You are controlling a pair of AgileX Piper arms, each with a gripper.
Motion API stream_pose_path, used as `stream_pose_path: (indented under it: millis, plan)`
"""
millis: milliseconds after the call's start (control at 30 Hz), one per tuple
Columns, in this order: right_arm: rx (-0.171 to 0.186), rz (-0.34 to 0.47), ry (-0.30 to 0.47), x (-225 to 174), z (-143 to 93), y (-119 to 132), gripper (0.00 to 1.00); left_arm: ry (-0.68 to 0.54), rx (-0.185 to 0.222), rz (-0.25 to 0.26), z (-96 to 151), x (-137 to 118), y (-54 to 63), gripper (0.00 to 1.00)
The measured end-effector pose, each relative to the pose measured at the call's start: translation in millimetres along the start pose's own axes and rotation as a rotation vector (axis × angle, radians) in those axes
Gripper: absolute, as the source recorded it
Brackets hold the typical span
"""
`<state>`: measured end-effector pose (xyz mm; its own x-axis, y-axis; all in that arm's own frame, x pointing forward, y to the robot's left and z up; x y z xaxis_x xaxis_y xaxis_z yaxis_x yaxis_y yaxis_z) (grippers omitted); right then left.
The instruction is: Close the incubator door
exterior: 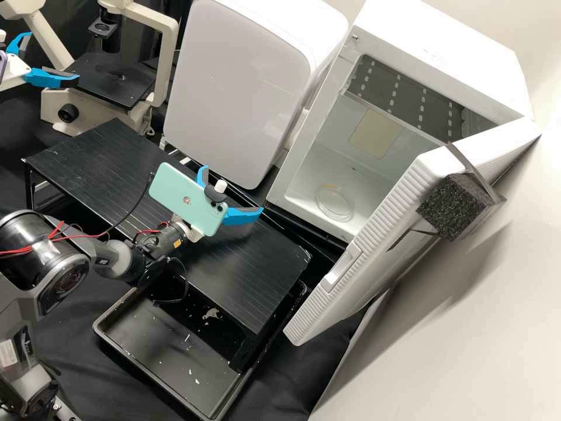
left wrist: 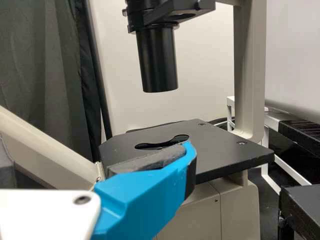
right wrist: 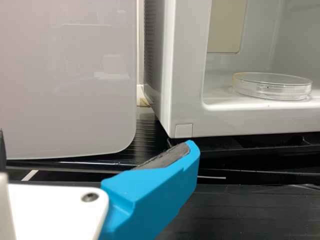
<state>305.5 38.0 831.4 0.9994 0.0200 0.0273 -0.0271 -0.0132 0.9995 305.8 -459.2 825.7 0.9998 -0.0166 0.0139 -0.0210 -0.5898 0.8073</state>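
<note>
Door (exterior: 374,269) of the incubator (exterior: 456,52) stands wide open at the right of the high view, swung out toward us and angled away from the white box, beside a pale wall (exterior: 497,292). We see a dark foam block (exterior: 453,204) strapped to its outer side. Inside the incubator, a clear round dish (right wrist: 272,92) lies on the floor of the chamber. In the middle of the high view we find the right gripper (exterior: 234,189), its two blue fingers spread apart, above the black stand (exterior: 251,257) and well apart from the door. A mint green phone (exterior: 178,196) is mounted on the right arm, next to the gripper. The right wrist view shows us one blue finger in front of the incubator's corner, with the dish behind the opening. At the upper left of the high view we see the left gripper (exterior: 54,56), its fingers also apart, near the microscope (left wrist: 157,60); in the left wrist view one finger is in front of the flat black stage (left wrist: 225,150), and we cannot tell whether they touch. Between microscope and incubator we see a white cabinet (exterior: 234,88) with rounded corners. A shallow black tray (exterior: 181,356) lies partly beneath the stand, with pale flecks scattered in it.
</note>
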Motion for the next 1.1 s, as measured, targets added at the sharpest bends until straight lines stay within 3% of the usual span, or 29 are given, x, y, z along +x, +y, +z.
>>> stream_pose_path:
  millis: [367, 500, 800, 967, 1100]
  plan:
    - [-0.001, -0.001, -0.001, -3.6, 2.2, -1.5, 1.0, 0.0, 0.0, 0.0, 0.0, 0.0, 0.0, 1.0]
    - [0.02, 0.028, -0.011, -28.8, 12.1, 2.7, 1.0, 0.0, 0.0, 0.0, 0.0, 0.0, 0.0, 1.0]
    - [0.077, 0.274, 0.024, -127.1, 23.9, 37.0, 1.0, 0.0, 0.0, 0.0, 0.0, 0.0, 0.0, 1.0]
    - [0.066, 0.388, 0.038, -162.6, 27.3, 53.9, 1.0, 0.0, 0.0, 0.0, 0.0, 0.0, 0.0, 1.0]
    - [0.066, 0.448, -0.028, -174.7, 41.2, 66.5, 1.0, 0.0, 0.0, 0.0, 0.0, 0.0, 0.0, 1.0]
